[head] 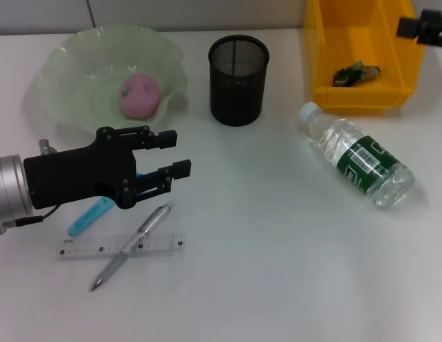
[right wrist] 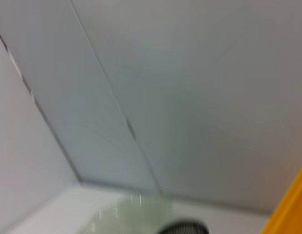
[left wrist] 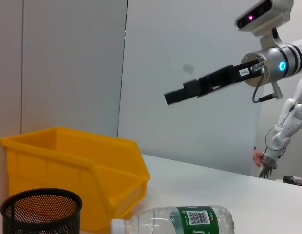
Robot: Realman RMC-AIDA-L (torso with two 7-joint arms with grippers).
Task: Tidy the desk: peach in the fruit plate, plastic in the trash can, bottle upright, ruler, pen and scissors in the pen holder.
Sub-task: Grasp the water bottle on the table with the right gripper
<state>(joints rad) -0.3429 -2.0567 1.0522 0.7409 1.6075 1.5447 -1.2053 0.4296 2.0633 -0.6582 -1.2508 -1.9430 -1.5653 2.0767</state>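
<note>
Left end effector (head: 177, 152), its black fingers spread partway and holding nothing, hangs over the white tabletop (head: 278, 256) just in front of the pale green fruit plate (head: 71, 68), above the blue-handled scissors (head: 91, 216); the right end effector (head: 424, 27) sits high over the far corner of the yellow trash can (head: 392, 78), and I cannot tell how its fingers stand. Going down in size: the trash can holds a scrap of plastic (head: 355, 72), the plate holds the pink peach (head: 140, 95), the bottle (head: 356, 156) lies on its side near the can, the black mesh pen holder (head: 238, 80) stands between plate and can, and the pen (head: 132, 244) lies across the ruler (head: 121, 246).
</note>
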